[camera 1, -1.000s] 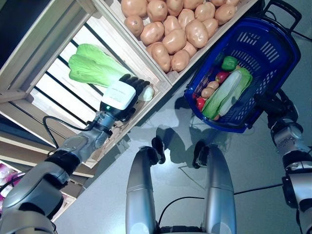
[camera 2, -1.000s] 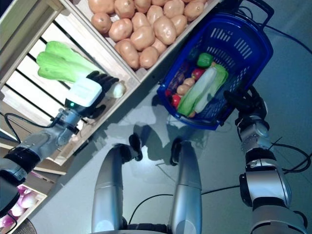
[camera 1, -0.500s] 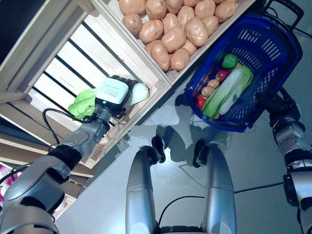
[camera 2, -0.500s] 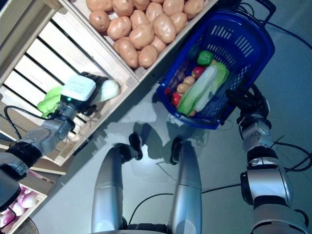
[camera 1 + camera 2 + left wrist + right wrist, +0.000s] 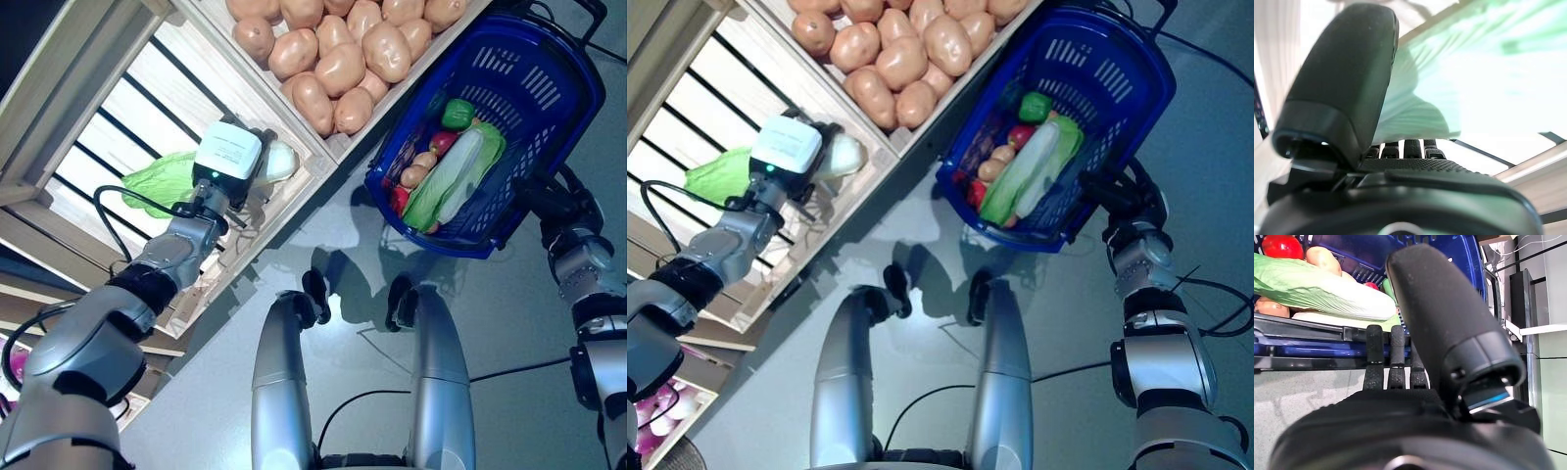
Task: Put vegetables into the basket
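My left hand point(image 5: 228, 157) open over a cabbage point(image 5: 157, 181) at the slatted crate's front edge point(image 5: 294, 191), potatoes point(image 5: 338, 59) next compartment, my right hand point(image 5: 551, 201) gripping the blue basket point(image 5: 549, 98) rim, open floor point(image 5: 343, 235) between crate and basket

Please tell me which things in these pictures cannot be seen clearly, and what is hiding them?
- Cabbage: its middle is hidden behind the left hand in both eye views; the left wrist view shows only a pale blur.
- Right hand: how its fingers meet the blue basket rim is hidden beneath that rim.
- Potatoes: cut off by the top edge.
- Basket bottom: covered by cabbages already inside.
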Controlling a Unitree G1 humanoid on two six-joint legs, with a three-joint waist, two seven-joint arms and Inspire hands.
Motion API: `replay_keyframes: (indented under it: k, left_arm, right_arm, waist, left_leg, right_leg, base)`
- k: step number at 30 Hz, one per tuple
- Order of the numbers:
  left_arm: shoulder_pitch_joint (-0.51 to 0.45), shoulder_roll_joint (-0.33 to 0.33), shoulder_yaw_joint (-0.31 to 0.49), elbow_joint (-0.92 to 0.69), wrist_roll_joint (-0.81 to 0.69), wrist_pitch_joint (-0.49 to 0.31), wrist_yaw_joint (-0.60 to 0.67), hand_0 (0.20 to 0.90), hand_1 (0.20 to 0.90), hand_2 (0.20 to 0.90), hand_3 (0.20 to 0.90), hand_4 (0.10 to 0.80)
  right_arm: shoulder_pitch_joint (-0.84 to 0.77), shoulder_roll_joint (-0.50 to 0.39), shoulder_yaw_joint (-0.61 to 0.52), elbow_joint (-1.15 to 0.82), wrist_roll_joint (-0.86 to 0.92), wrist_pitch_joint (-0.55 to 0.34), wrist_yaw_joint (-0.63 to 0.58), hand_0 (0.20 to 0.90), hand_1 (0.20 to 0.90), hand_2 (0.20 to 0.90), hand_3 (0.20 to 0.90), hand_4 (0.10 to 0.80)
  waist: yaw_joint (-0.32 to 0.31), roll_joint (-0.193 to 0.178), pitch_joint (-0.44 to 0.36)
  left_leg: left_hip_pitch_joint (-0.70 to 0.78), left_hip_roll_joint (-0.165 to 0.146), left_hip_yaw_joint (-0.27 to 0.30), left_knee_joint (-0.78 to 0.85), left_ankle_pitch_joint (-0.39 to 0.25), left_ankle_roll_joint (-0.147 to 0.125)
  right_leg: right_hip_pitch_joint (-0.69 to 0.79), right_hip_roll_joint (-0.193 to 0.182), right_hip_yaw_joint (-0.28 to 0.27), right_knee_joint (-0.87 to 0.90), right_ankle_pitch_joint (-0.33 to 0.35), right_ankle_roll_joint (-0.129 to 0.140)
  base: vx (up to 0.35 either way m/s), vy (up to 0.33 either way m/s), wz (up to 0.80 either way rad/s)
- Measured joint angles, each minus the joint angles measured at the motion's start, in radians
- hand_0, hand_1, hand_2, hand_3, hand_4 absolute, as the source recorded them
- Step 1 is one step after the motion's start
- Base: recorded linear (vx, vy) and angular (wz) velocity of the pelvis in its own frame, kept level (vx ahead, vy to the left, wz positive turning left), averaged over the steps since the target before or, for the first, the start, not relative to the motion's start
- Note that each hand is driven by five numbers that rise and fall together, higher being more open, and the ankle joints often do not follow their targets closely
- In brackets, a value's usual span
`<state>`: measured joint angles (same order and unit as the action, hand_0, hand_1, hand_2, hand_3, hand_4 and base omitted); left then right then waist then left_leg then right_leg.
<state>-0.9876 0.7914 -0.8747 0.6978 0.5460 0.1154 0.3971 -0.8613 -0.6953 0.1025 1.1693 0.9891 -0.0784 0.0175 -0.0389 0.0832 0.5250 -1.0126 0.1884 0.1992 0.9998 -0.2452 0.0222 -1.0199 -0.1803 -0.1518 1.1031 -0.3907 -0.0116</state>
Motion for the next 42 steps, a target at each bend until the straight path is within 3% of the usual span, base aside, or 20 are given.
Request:
replay_keyframes:
  k: [11,14,21,30,35,42]
  left_arm:
    - [0.004,-0.094,0.194,0.099,-0.325,-0.111,-0.002,0.3,0.3,0.3,0.3,0.4]
    - [0.04,-0.152,0.271,0.14,-0.45,-0.117,-0.027,0.3,0.3,0.3,0.3,0.4]
    - [0.26,-0.225,0.36,0.13,-0.683,-0.124,-0.095,0.3,0.3,0.3,0.3,0.4]
    - [0.517,-0.241,0.574,-0.095,-0.909,-0.156,-0.105,0.3,0.3,0.3,0.3,0.4]
    - [0.644,-0.276,0.693,-0.219,-1.044,-0.173,-0.178,0.3,0.3,0.3,0.3,0.4]
    - [0.733,-0.328,0.766,-0.308,-1.195,-0.188,-0.269,0.3,0.3,0.3,0.3,0.4]
  right_arm:
    - [0.005,0.021,0.0,-0.005,-0.001,0.005,0.0,0.9,0.9,0.9,0.9,0.8]
    - [0.023,0.06,0.001,-0.007,-0.003,0.006,0.0,0.9,0.9,0.9,0.9,0.8]
    - [0.185,0.184,0.024,-0.07,-0.042,0.008,0.001,0.9,0.9,0.9,0.9,0.8]
    - [0.518,0.298,0.077,-0.47,-0.142,0.003,0.0,0.9,0.9,0.9,0.9,0.8]
    - [0.646,0.311,0.077,-0.637,-0.245,0.025,0.037,0.9,0.9,0.9,0.9,0.8]
    - [0.731,0.315,0.07,-0.768,-0.278,0.118,0.218,0.9,0.9,0.9,0.9,0.8]
  waist:
    - [-0.005,-0.019,0.001]
    - [-0.011,-0.026,0.001]
    - [-0.024,-0.076,0.001]
    - [-0.02,-0.109,-0.003]
    - [0.004,-0.138,-0.055]
    - [0.005,-0.122,-0.253]
  left_leg:
    - [0.009,-0.001,-0.003,0.001,0.0,0.001]
    - [0.055,-0.002,-0.004,-0.017,-0.001,0.002]
    - [0.289,-0.031,-0.009,-0.142,0.016,-0.009]
    - [0.669,-0.074,-0.004,-0.474,0.116,-0.037]
    - [0.903,-0.089,-0.003,-0.732,0.197,-0.056]
    - [1.075,-0.121,-0.012,-0.969,0.254,-0.049]
  right_leg:
    - [0.019,0.003,-0.003,-0.013,0.009,0.005]
    - [0.074,0.0,-0.014,-0.037,0.01,0.006]
    - [0.312,-0.003,-0.034,-0.147,0.016,0.017]
    - [0.68,0.011,-0.087,-0.419,0.067,0.028]
    - [0.902,0.048,-0.113,-0.646,0.13,0.043]
    - [1.113,0.085,-0.134,-0.945,0.213,0.088]
  base:
    - [0.0,0.0,0.0]
    - [0.002,0.006,0.03]
    - [0.036,0.009,0.1]
    - [0.12,0.01,0.1]
    - [0.172,0.052,0.03]
    - [0.044,0.025,0.14]
